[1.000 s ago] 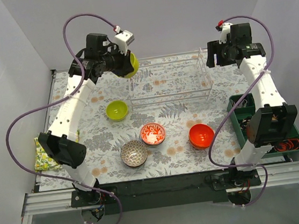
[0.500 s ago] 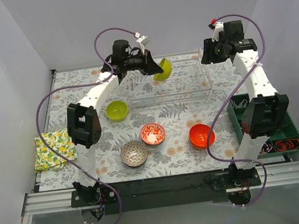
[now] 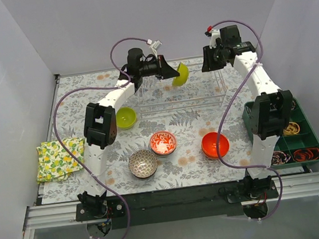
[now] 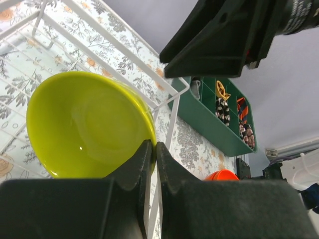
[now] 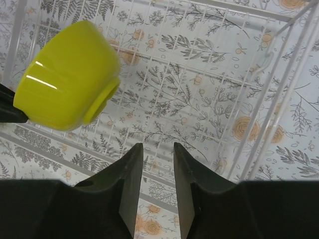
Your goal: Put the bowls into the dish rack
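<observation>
The step in hand is the placing of one bowl into the dish rack [image 3: 192, 98], which stands near the far edge of the table [image 3: 67, 118], right of its middle. The left gripper [image 4: 151, 149] has its fingers pressed together on the rim of the held lime-green bowl [image 3: 179, 74], pinching the wall between them. The bowl hangs tilted on its side above the rack's wires, not yet resting in a slot. The right gripper [image 5: 157, 152] hovers over the right end of the rack, looking down through the wires. Its fingers stand a little apart with nothing between them, and the bowl is off to one side of them, not touched.

Four bowls wait on the table: a second lime-green bowl [image 3: 126, 117] just left of the rack's near left corner, and the red-and-white bowl [image 3: 163, 143], the brown-and-white bowl [image 3: 143, 163] and the orange-red bowl [image 3: 215, 144] nearer the near edge. No bowl sits in the rack, so the task looks barely begun.

The next move likely calls for lowering the bowl on edge between two upright dividers, rim lined up with the gap, then parting the fingers only once the wires bear it - released too early, it could tip or roll along the rack
</observation>
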### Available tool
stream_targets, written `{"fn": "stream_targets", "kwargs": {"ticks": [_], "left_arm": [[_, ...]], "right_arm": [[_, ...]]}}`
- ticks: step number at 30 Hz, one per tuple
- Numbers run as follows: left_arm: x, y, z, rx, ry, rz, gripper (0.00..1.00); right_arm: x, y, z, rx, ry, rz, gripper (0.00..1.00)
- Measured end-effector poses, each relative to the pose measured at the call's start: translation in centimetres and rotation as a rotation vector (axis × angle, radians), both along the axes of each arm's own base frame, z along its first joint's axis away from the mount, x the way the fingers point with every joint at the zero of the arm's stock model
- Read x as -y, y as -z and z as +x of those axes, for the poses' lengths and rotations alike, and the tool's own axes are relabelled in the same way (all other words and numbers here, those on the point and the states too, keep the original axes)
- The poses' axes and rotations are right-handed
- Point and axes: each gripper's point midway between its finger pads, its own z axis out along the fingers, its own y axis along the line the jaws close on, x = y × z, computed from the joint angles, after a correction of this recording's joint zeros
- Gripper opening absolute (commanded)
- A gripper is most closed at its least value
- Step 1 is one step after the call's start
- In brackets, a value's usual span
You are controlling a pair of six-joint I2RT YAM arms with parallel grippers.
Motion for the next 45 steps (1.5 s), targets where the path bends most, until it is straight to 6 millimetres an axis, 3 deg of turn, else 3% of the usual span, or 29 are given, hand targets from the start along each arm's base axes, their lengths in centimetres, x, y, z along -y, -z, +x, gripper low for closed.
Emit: {"fn": "stream_targets", "kwargs": {"ticks": [7, 17, 29, 36, 40, 45], "left_arm": [[0.6, -1.6, 0.6, 0.032, -0.008, -0.057, 0.0], [1.7, 3.6, 2.6, -0.115, -0.128, -0.022, 0.0], [2.1, 4.7, 2.7, -0.165, -0.157, -0.026, 0.0], [2.1, 4.8, 2.5, -0.177, -0.153, -0.04, 0.0], [2.0, 4.9, 2.5, -0.182, -0.153, -0.043, 0.06], [1.5, 5.1, 2.3, -0.2, -0.155, -0.034, 0.18]], "right_arm": [[-2.1, 1.4, -0.2, -0.024, -0.036, -0.013, 0.37], [-1.8, 5.3, 0.8, -0.087, -0.006, -0.068, 0.36], [-3.0, 7.0, 2.0, -0.1, -0.023, -0.075, 0.35], [-4.4, 9.7, 2.6, -0.136, -0.047, -0.087, 0.36], [-4.7, 10.2, 2.4, -0.15, -0.055, -0.088, 0.35], [-5.0, 9.5, 2.8, -0.129, -0.059, -0.081, 0.35]]}}
